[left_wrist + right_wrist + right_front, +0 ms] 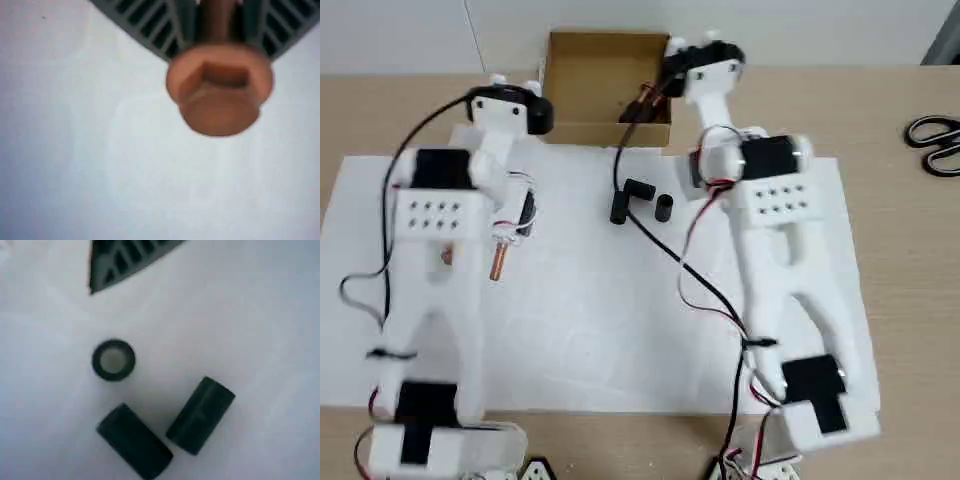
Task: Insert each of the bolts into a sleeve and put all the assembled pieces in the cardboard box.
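Left gripper [512, 230]: pinches bolt [219, 90] by its shank, head exposed (we judge: staged for mating).
Right gripper [125, 262]: near sleeves [114, 360]; closure we cannot tell.

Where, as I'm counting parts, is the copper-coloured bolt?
High view: the copper-coloured bolt hangs in the left gripper over the white foam sheet, left of three black cylindrical sleeves.

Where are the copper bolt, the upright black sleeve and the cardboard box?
Copper bolt [220, 95]: left wrist view, on its head.
Upright black sleeve [98, 361]: right wrist view, on its rim.
Cardboard box [590, 133]: high view, on its near wall.
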